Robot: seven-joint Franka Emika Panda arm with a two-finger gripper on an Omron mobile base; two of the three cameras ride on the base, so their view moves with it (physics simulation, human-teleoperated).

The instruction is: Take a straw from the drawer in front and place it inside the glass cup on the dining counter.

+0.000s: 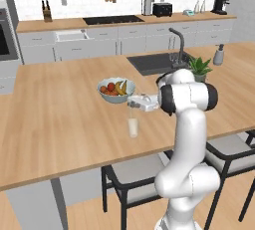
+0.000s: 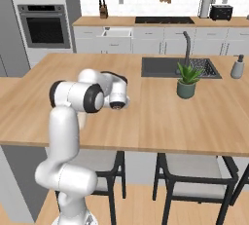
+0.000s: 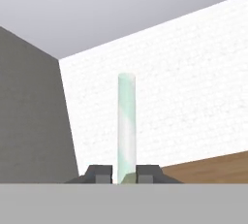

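Straw (image 3: 126,121) pinched between the two small dark tips of the pincer (image 3: 123,173), shut tight on its bottom end. Long, thin, pale green and white, going straight up from the tips in the hand view, with a white wall behind and a bit of brown wood low on one side. Held out over the dining counter (image 1: 60,109) in the left base view, at the end of the white arm, reaching sideways. Right under the pincer there, the glass cup (image 1: 133,127), small and see-through, standing up on the wood. Just beside the pincer, a little farther back, the fruit bowl (image 1: 115,90), near the cup but not touching it. Too thin to make out from that far camera which way the straw points in the room, or if its end is inside the cup yet. Most likely the last step of the job: down is the way to go, since the cup sits below and not off to a side. Best to keep the long side of the straw up and down, line it up with the open top of the cup, go down slowly, then let go. Could bump the rim and tip the little cup over if a bit off.
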